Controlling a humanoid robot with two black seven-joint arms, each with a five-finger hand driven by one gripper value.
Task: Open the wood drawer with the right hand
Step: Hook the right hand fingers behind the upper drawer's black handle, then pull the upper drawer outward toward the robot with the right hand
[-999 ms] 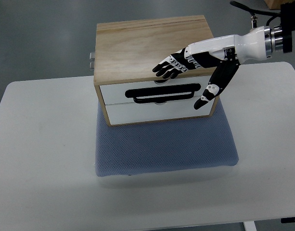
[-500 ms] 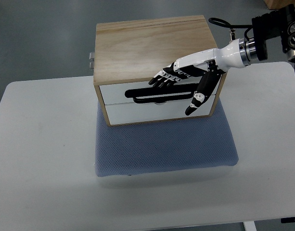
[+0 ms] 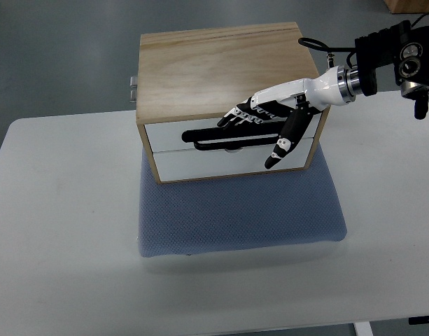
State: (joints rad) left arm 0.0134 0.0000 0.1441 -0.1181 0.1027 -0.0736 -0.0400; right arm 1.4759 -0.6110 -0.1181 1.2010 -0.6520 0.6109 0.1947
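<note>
A wooden drawer box (image 3: 214, 63) stands on a blue-grey mat (image 3: 238, 213). Its front holds two white drawers, and the upper drawer (image 3: 165, 136) carries a long black handle (image 3: 207, 137). Both drawers look closed. My right hand (image 3: 252, 136) comes in from the right and hovers over the upper drawer front. Its fingers (image 3: 235, 117) are spread flat at the top edge of the handle, and the thumb (image 3: 280, 147) hangs down over the lower drawer. The hand holds nothing. No left arm shows in the picture.
The mat lies on a white table (image 3: 60, 231) whose rounded edge runs along the left and back. A metal hinge or latch (image 3: 133, 87) sticks out from the box's back left side. Grey floor lies beyond the table.
My right hand has dropped from the box's top front edge down onto the upper drawer face, moving slightly left and nearer the handle. The drawers have not moved.
</note>
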